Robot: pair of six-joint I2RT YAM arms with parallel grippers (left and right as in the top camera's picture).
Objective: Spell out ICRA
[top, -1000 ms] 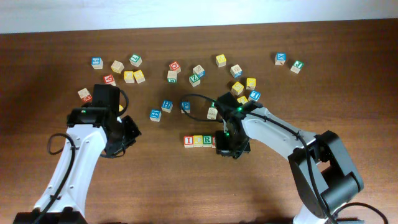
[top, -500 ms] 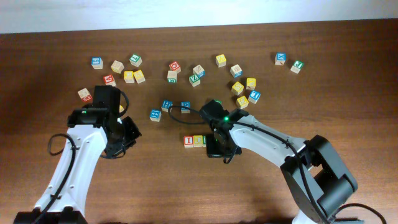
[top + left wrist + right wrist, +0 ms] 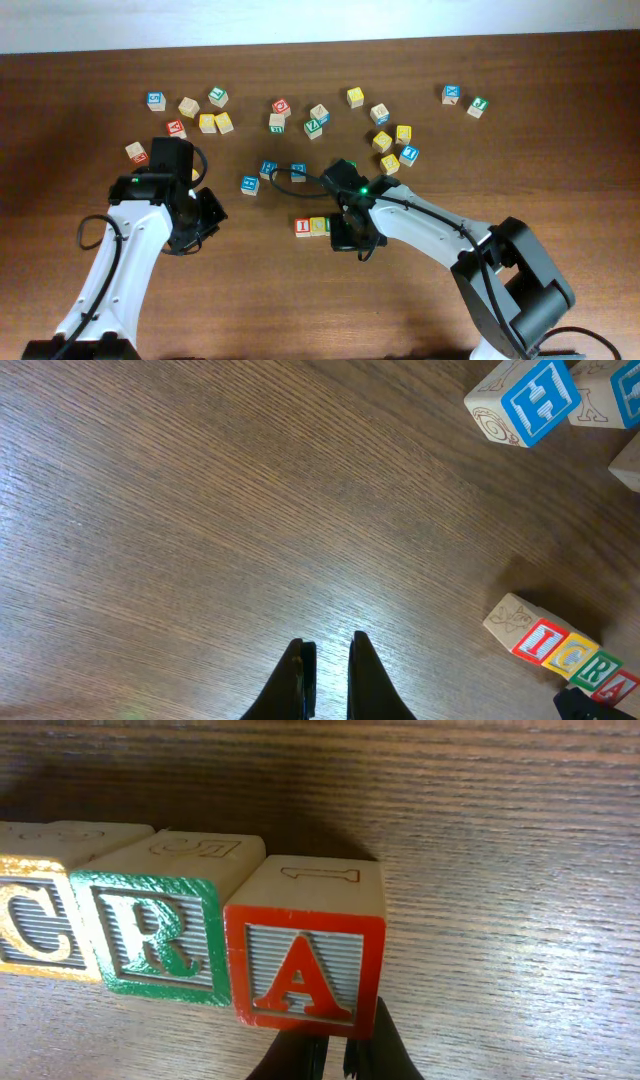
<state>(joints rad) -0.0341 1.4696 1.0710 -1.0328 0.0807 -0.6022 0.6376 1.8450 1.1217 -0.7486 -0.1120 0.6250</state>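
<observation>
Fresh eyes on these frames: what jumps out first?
The ICRA row at mid-table: four cubes side by side, with the right gripper shut right by the red-framed A. Farther back, loose letter cubes lie scattered over the far side of the table, and the left gripper hangs shut over bare wood.

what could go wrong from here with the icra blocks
The shut right gripper sits right at the red-framed wooden A cube, seemingly touching; pulling away carelessly might drag it out of line. The A cube stands slightly proud of the green-framed wooden R cube beside it; a sideways push could knock them askew.
</observation>
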